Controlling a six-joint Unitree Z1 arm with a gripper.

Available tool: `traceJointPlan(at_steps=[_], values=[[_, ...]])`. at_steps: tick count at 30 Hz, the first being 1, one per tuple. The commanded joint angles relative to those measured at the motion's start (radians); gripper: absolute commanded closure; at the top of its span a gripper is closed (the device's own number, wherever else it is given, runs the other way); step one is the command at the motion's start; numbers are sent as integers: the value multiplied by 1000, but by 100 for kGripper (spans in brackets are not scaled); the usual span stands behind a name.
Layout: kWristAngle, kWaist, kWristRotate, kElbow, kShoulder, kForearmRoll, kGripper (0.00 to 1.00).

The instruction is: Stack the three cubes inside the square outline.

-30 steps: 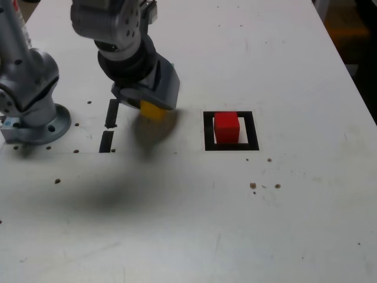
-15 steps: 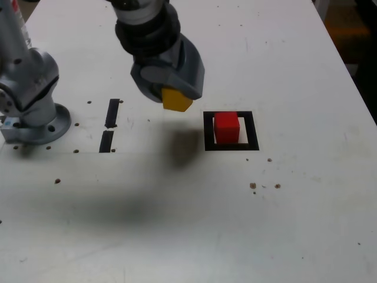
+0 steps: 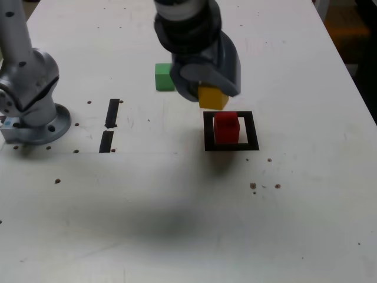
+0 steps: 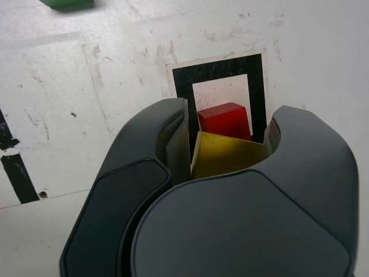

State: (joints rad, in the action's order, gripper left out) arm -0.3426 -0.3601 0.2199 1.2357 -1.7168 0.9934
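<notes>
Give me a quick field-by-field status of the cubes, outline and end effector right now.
end effector: shut on the yellow cube, airborne
yellow cube position: just short of the red cube, toward the exterior view's upper left
red cube: inside the square outline, on the table
green cube: on the table outside the outline, partly hidden by the arm
stack: not yet started

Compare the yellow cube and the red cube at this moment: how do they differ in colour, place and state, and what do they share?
The yellow cube is held in the gripper, off the table; the red cube rests free on it. The red cube sits inside the square outline; in the exterior view the yellow cube hangs over the outline's upper-left corner, not yet above the red cube. Both are plain blocks of seemingly equal size.
</notes>
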Motion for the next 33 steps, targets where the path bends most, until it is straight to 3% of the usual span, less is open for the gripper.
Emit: traceJointPlan(at_steps=[1,12,33], values=[[-3,0,1,6,-7,-2,77],[-26,0,27,24,-76,-40,77],[-47,28,65,4,-121,-72,74]])
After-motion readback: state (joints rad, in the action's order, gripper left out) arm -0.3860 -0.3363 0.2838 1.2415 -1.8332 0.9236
